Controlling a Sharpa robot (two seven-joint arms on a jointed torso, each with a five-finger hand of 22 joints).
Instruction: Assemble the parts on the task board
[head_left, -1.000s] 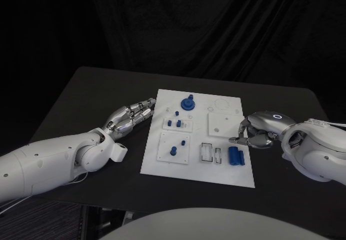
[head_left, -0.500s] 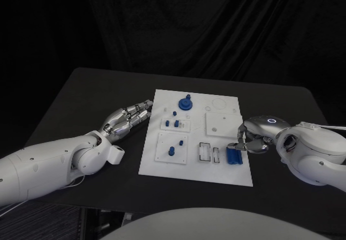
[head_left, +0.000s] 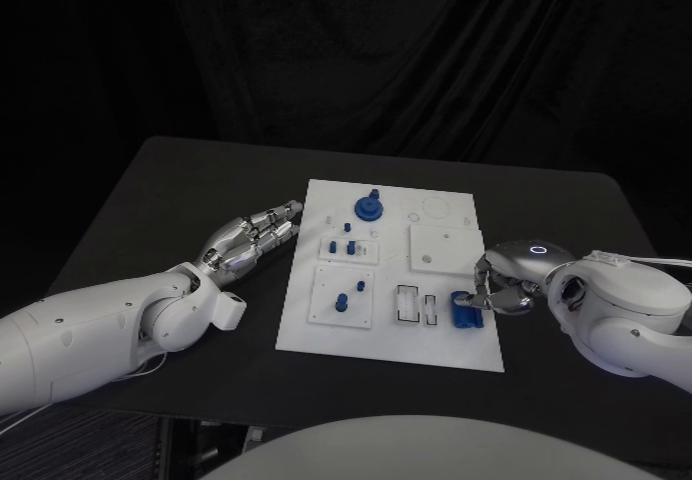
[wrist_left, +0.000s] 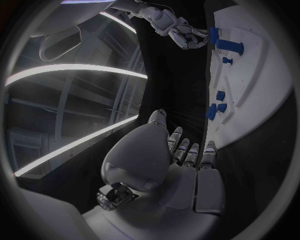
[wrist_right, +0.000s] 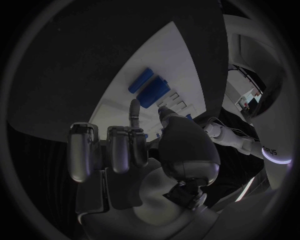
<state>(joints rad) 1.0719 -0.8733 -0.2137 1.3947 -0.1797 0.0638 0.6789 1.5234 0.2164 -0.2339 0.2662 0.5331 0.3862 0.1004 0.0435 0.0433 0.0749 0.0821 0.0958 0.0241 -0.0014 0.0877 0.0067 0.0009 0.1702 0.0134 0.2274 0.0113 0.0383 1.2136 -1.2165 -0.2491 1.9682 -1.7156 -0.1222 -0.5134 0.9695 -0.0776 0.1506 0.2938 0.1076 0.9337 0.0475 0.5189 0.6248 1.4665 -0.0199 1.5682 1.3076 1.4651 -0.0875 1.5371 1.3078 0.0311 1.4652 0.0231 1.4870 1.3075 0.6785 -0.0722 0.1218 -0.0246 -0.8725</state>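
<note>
The robot's silver right hand (head_left: 500, 285) reaches, fingers apart and holding nothing, over two blue cylindrical parts (head_left: 469, 309) on the white rectangular task board (head_left: 397, 345), seemingly to grasp one; the left hand (head_left: 255, 238), fingers loosely extended and empty, rests on the black surface (head_left: 173, 190) beside it.

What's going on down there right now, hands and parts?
Left hand open, resting beside white task board. Right hand at blue cylinders, grip unclear. Nothing in the way.

Robot lab (studio-like): black curtain (head_left: 433, 70) behind black table (head_left: 173, 190).
</note>
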